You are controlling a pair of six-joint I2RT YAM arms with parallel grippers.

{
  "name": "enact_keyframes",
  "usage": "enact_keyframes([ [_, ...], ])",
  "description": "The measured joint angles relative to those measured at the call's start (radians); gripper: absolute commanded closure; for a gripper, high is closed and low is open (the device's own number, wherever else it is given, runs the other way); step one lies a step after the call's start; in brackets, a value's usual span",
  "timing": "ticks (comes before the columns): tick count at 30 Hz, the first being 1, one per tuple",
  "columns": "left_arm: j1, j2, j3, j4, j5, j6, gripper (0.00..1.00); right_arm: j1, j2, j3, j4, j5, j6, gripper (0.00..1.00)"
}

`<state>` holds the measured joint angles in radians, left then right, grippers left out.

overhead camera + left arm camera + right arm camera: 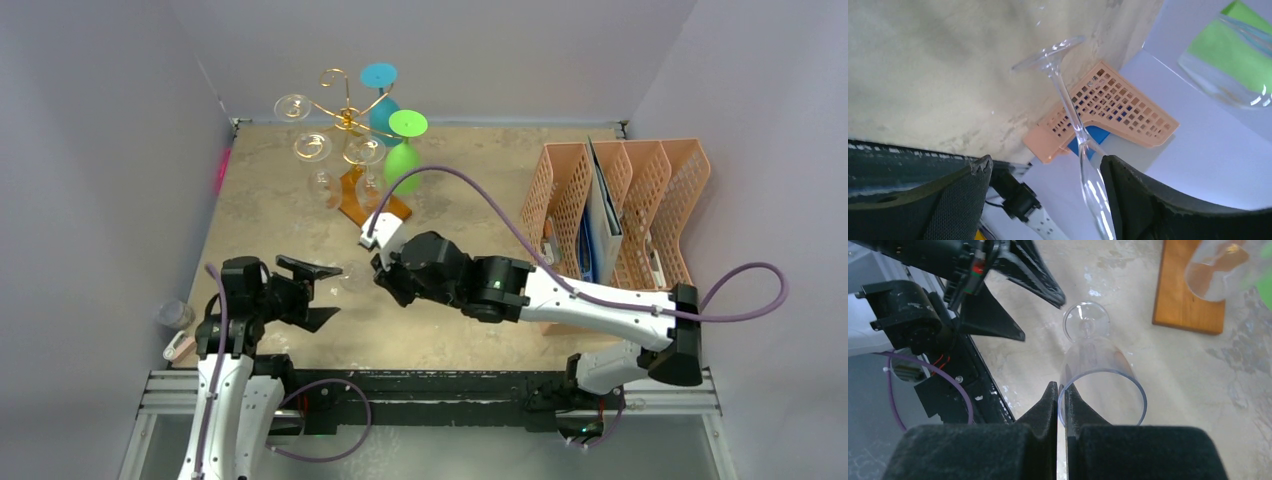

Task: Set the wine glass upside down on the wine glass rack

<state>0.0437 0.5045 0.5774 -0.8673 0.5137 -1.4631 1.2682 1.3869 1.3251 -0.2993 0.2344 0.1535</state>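
Right gripper [1060, 390] – jaws pinching the rim of the clear wine glass [1098, 360] – left gripper [335, 292] jaws gaping wide, orange organizer [680, 180] holding blue folders [603, 215]

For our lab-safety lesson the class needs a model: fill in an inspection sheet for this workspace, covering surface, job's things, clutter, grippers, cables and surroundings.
Surface: mottled beige tabletop, patchy marks.
Job's things: clear wine glass on its side, not yet racked; gold wire rack on a brown wooden base at the back, carrying a green glass, a teal glass and clear glasses.
Clutter: orange plastic mesh organizer at right; small clear cup by the left arm.
Grippers: left gripper open, just short of the glass; right gripper shut on the bowl's rim.
Cables: purple cables loop over the table from the right arm.
Surroundings: plain pale walls on three sides.
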Motion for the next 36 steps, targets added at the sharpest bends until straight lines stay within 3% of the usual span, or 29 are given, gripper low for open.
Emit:
enact_keyframes([
  [5, 0.0, 0.016, -0.052, 0.027, 0.071, -0.119, 0.24, 0.055, 0.072, 0.0, 0.043, 0.011, -0.048, 1.0],
  [18, 0.0, 0.116, -0.052, 0.043, 0.125, -0.195, 0.47, 0.108, 0.113, 0.005, 0.129, 0.01, -0.103, 1.0],
  [26, 0.0, 0.127, -0.053, 0.044, 0.126, -0.211, 0.75, 0.114, 0.113, 0.005, 0.143, -0.001, -0.112, 1.0],
  [29, 0.0, 0.116, -0.063, 0.049, 0.125, -0.229, 0.76, 0.116, 0.113, 0.005, 0.143, -0.008, -0.111, 1.0],
  [36, 0.0, 0.119, -0.077, 0.064, 0.126, -0.247, 0.68, 0.116, 0.112, 0.003, 0.144, -0.016, -0.109, 1.0],
])
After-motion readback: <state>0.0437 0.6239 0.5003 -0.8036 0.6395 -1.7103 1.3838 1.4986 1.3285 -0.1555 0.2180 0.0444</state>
